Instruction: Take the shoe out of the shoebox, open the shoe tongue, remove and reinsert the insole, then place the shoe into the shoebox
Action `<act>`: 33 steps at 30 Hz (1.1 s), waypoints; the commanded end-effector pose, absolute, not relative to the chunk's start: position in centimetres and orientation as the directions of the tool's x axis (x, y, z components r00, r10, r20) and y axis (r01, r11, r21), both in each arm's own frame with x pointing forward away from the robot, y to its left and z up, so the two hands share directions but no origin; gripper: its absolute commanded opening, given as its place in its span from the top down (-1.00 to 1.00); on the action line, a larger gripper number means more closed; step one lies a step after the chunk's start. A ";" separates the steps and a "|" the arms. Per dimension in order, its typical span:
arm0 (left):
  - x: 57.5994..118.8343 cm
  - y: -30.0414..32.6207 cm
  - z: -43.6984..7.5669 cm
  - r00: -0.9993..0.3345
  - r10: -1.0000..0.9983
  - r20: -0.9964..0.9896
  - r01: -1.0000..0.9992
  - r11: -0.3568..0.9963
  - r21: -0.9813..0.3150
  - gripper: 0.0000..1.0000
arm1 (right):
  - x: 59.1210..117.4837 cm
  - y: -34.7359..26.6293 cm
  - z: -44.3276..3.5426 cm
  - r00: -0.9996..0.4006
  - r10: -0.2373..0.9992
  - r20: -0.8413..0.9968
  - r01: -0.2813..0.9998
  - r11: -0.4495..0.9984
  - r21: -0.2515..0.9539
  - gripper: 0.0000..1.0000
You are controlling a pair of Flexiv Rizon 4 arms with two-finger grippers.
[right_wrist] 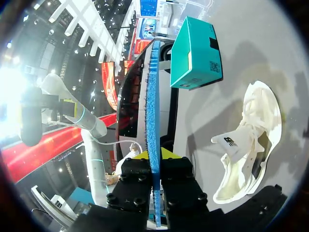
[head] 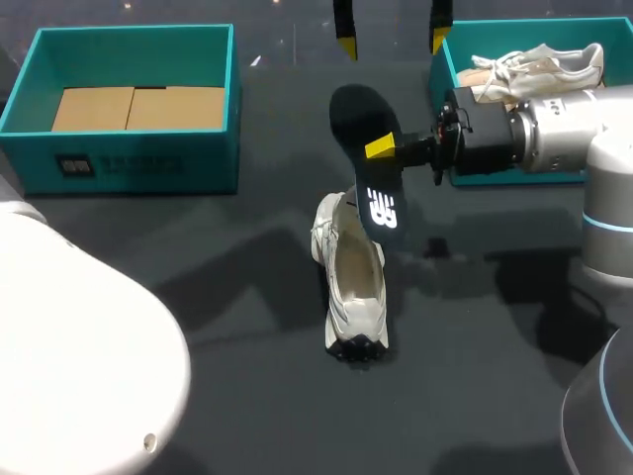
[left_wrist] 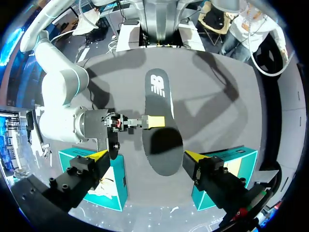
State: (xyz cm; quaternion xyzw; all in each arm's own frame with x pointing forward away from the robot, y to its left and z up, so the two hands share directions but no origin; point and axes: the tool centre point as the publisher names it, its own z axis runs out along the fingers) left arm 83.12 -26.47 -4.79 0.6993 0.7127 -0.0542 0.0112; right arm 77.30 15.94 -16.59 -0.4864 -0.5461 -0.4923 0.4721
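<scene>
— Now that the insole (head: 368, 163) hangs in the air at upper centre, how far along is the job?
— By my reckoning, the shoe (head: 354, 287) is out of a box, its tongue is pulled back, and the insole is removed. The shoe lies on the surface (head: 247, 396) at centre frame, under the insole's lower end. Reinserting and boxing are left.
— The fingers?
— The right fingers (head: 380, 147) pinch the insole's edge from both sides. The left fingers (head: 344, 42), at the top edge, stand spread, holding nothing.
— Any writing?
— The insole has a white logo. The upper-left box (head: 148, 163) has a dark label, too small to read. The upper-right box (head: 514, 24) holds a second shoe (head: 539, 61).
</scene>
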 end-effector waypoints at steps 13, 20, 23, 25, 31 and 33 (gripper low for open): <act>80.3 -18.4 -6.6 -0.096 0.760 -0.643 0.994 0.109 -0.019 -1.00 | 77.2 16.0 -16.6 -0.080 0.069 0.994 0.996 0.041 0.077 1.00; 79.7 -16.4 -8.4 -0.067 0.548 -0.834 0.994 0.105 -0.011 -1.00 | 77.2 16.0 -16.6 -0.080 0.069 0.994 0.996 0.041 0.077 1.00; 79.0 -15.3 -8.2 -0.065 0.434 -0.899 0.993 0.117 -0.016 -1.00 | 77.2 16.0 -16.6 -0.080 0.069 0.994 0.996 0.041 0.077 1.00; 79.0 -15.3 -8.2 -0.065 0.434 -0.899 0.993 0.117 -0.016 -1.00 | 77.2 16.0 -16.6 -0.080 0.069 0.994 0.996 0.041 0.077 1.00; 79.0 -15.3 -8.2 -0.065 0.434 -0.899 0.993 0.117 -0.016 -1.00 | 77.2 16.0 -16.6 -0.080 0.069 0.994 0.996 0.041 0.077 1.00; 79.0 -15.3 -8.2 -0.065 0.434 -0.899 0.993 0.117 -0.016 -1.00 | 77.2 16.0 -16.6 -0.080 0.069 0.994 0.996 0.041 0.077 1.00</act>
